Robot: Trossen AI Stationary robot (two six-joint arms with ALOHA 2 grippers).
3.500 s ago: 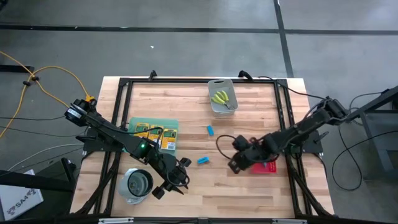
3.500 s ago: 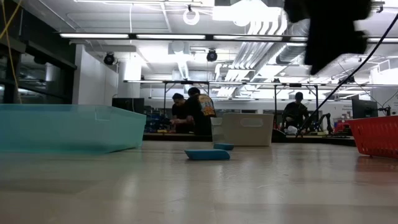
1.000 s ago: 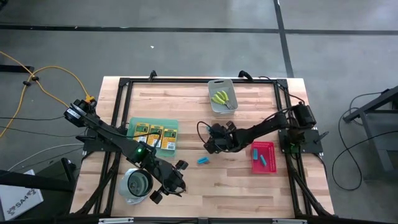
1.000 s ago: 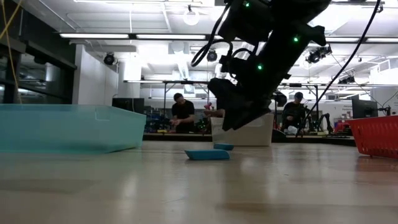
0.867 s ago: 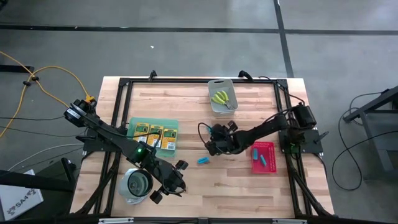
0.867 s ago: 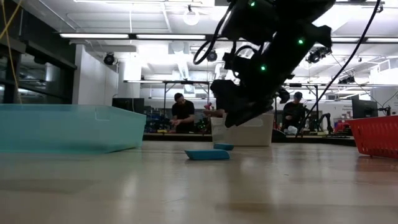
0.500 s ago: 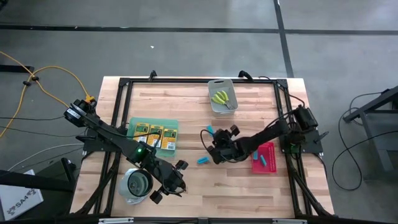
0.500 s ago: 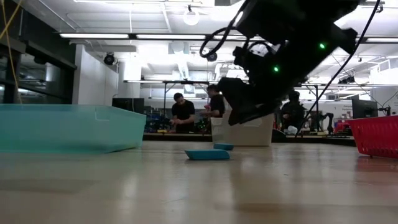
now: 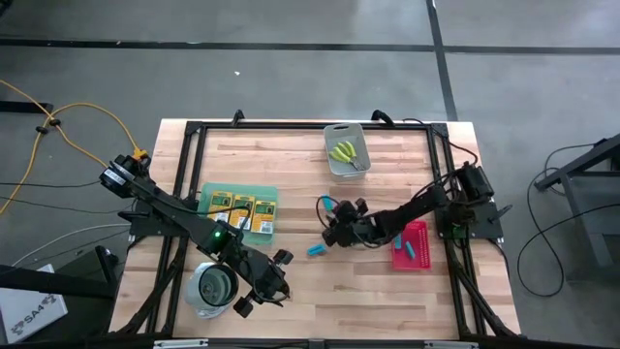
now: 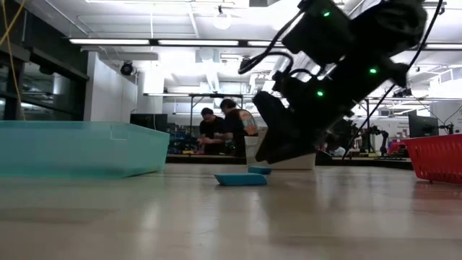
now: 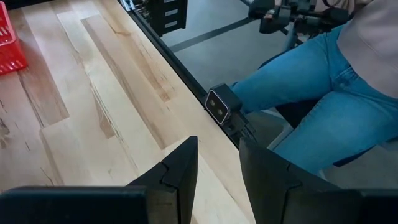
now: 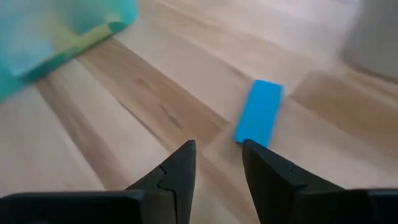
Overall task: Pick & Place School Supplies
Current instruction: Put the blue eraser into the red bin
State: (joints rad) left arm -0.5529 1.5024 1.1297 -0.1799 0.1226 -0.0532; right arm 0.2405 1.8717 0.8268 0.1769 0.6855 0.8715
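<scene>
Light-blue and flat, the small rectangular block (image 12: 259,111) lies on the pale wooden table (image 9: 387,291) at centre frame, just ahead of the right gripper (image 12: 217,163), whose dark fingers stand apart, empty. To grip well, it should probably straddle the block's narrow width before closing; the left gripper (image 11: 216,163) waits lower left, parted too

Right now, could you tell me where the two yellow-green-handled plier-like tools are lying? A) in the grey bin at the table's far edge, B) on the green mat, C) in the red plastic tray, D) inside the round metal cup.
A: the high view shows the two yellow-green-handled plier-like tools lying inside the grey bin.
</scene>
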